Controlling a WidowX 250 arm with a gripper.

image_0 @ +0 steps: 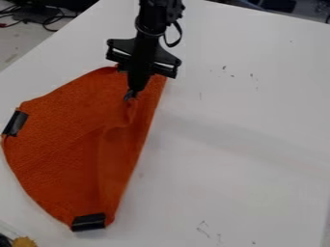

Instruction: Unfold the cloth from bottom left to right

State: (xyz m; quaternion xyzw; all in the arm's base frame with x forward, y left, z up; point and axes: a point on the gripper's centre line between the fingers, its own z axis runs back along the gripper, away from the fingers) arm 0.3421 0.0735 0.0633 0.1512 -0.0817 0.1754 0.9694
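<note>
The gripper points down over the upper right part of the orange cloth. Its fingers are together at the cloth, and a raised pucker runs down from their tips, so it looks shut on the fabric. The cloth lies half folded on the left of the table, with a nearly straight edge along its right side and a curved edge at the left and bottom. Creases cross its middle. A black clip sits on the left edge, and another black clip is at the bottom corner. The arm covers part of the cloth's top edge.
The white table extends to the right of the cloth, with small dark marks on its surface. A yellow object is at the lower left corner. Cables lie beyond the table's edge at the upper left.
</note>
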